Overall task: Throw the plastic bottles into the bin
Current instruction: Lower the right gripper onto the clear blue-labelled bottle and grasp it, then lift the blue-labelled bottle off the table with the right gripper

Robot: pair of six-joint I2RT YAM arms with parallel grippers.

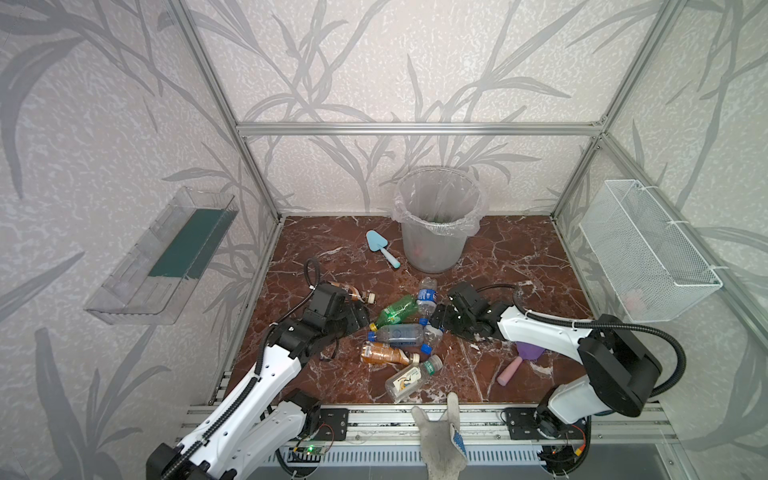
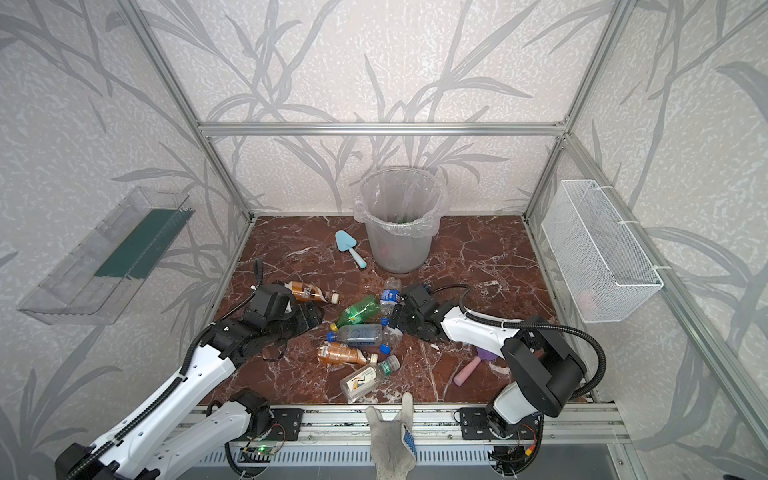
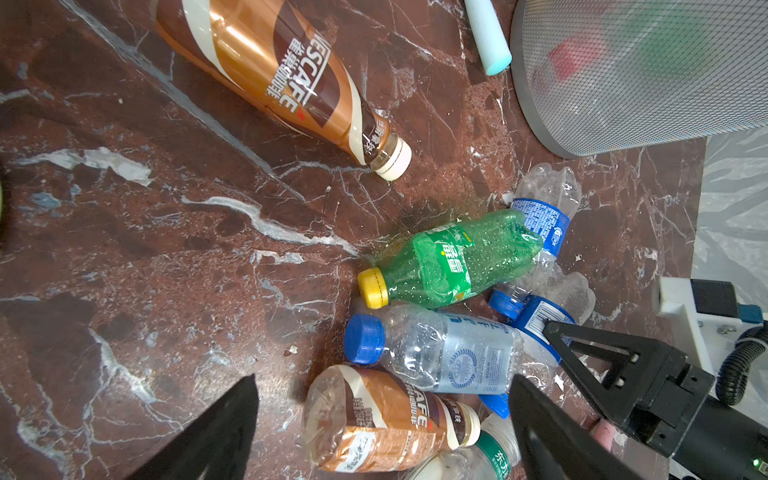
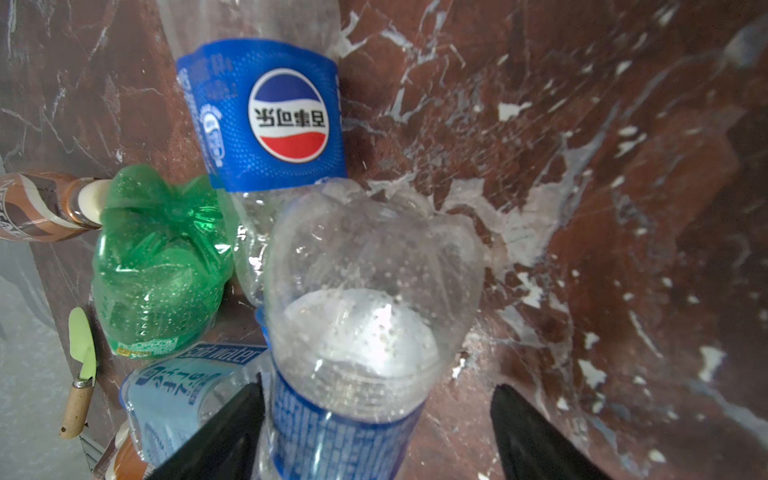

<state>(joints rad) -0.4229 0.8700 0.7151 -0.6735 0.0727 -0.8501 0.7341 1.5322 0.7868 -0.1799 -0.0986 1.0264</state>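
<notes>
1. The left gripper [image 3: 382, 380] is seen spread wide with nothing pinched, held up at the left side of the pile near the middle of the bench [image 1: 519, 257]. Two bottles lie under the gap: the near coffee bottle [image 3: 386, 419] and the clear blue-cap bottle [image 3: 449, 353]. Both could be caught at once, or one squirted out on closing.
2. The far coffee bottle [image 1: 348, 291] lies alone just behind that gripper. It could be knocked and rolled by the wrist.
3. The plastic bottles are heaped touching: the green bottle [image 1: 395, 311], the Pepsi bottle [image 1: 427, 295], and the white-label bottle [image 1: 409, 378] nearer the front edge. If one is pulled, its neighbours may be dragged or rolled.
4. The bin [image 1: 436, 253] stands at the middle of the back edge, close behind the pile. It is tall, so on a low carry the rim could be struck or the liner bag snagged, and the bin tipped. The light-blue trowel [image 1: 380, 245] lies just beside it and is not to be binned.
5. The right gripper [image 4: 378, 388] is spread astride the crushed blue-label bottle [image 4: 365, 291], not pinching. One finger is just beside the label and the other is apart. On an off-centre close the bottle may be shoved, or its thin wall buckled and the bottle lost.
6. The purple-and-pink shovel [image 1: 521, 361] lies partly under the right arm and could be swept.
7. The two grippers face each other closely across the pile, so a collision is possible.
</notes>
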